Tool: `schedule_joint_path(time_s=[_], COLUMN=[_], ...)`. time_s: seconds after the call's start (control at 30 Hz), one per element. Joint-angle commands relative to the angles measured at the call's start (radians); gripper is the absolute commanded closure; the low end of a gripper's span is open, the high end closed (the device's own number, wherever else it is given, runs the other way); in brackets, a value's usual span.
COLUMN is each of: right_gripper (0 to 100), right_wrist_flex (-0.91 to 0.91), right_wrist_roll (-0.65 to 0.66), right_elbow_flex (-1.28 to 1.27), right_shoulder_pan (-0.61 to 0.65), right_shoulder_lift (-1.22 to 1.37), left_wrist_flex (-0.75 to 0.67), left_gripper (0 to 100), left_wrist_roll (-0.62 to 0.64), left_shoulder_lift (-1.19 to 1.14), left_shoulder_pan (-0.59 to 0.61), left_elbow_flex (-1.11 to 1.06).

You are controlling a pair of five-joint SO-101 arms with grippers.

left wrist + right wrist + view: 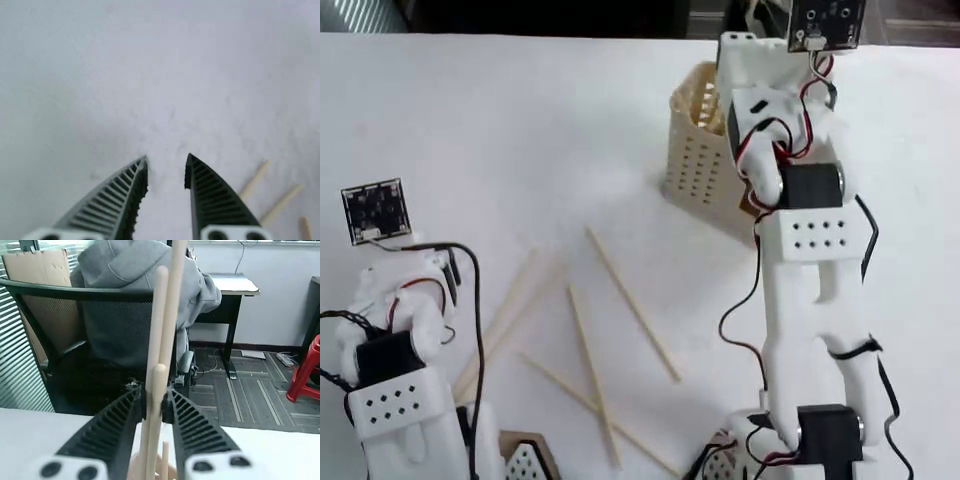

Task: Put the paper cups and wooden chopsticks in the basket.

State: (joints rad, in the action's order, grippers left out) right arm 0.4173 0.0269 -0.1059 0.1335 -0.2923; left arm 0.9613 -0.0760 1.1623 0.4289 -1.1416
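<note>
Wooden chopsticks [157, 330] between right jaws

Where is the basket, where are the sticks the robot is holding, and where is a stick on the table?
basket [695, 165], high view, on its perforated side wall.
held chopsticks [158, 315], right wrist view, on the shorter stick's shaft.
loose chopstick [633, 305], high view, at its middle.

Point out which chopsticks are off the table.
The chopsticks clamped upright in the right gripper; the loose chopsticks all lie flat on the table.
</note>
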Motion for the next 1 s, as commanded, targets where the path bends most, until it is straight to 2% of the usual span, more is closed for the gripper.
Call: schedule_joint_path(time_s=[0.0, 0.27, 0.47, 0.77, 0.97], right_gripper=[98.1, 97.2, 83.2, 90.5, 94.6], right_wrist_flex=[-0.044, -0.035, 0.054, 0.524, 0.811], right_wrist_roll=[0.002, 0.009, 0.009, 0.009, 0.011], right_elbow_flex=[-0.040, -0.215, -0.163, 0.322, 0.439], right_shoulder_pan=[-0.019, 0.008, 0.016, 0.033, 0.107], right_shoulder_lift=[-0.008, -0.001, -0.012, -0.012, -0.012], left_wrist_flex=[-0.020, -0.018, -0.018, -0.018, -0.018], left_gripper=[86, 86, 86, 86, 86], left_wrist_roll=[0.003, 0.003, 0.003, 0.003, 0.003], left_shoulder_lift=[0.016, 0.016, 0.016, 0.016, 0.016], left_shoulder_pan=[0.005, 0.005, 0.004, 0.002, 0.004], left_elbow_flex=[0.005, 0.005, 0.005, 0.005, 0.003])
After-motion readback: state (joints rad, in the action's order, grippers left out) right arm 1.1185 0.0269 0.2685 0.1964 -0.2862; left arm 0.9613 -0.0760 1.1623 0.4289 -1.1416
